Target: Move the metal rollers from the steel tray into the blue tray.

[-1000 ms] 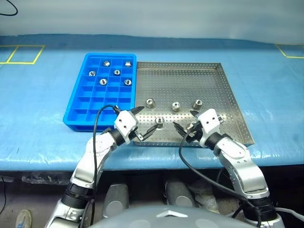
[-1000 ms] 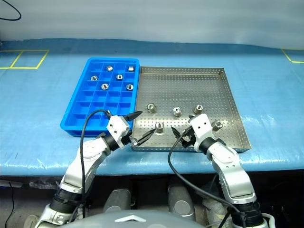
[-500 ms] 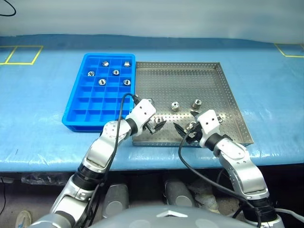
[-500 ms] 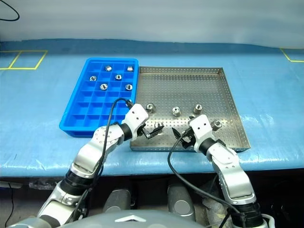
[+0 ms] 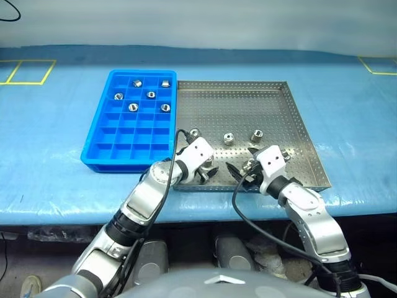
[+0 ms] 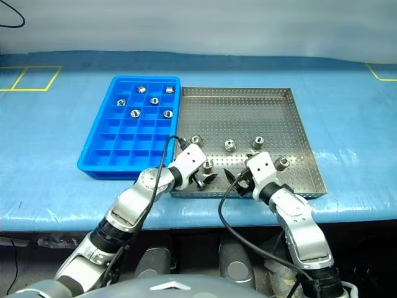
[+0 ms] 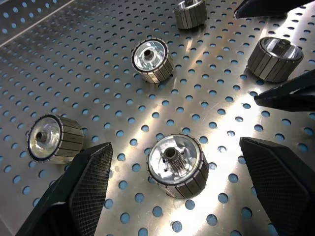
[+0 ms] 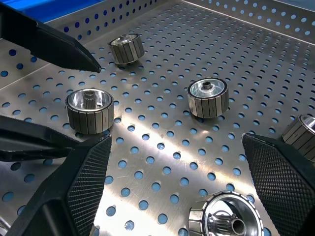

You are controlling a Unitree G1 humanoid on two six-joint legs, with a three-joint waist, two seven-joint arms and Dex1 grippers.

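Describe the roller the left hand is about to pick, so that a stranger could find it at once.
Start at the steel tray, right of the blue tray. Along its near edge, the left hand stands open around one roller, upright with its hole facing up. The other loose rollers lie farther back or over by the right hand; this one alone sits between the left hand's two black fingers.

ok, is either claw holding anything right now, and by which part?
Nothing is held. The left claw is open astride a metal roller on the steel tray, not touching it; the right claw is open too.
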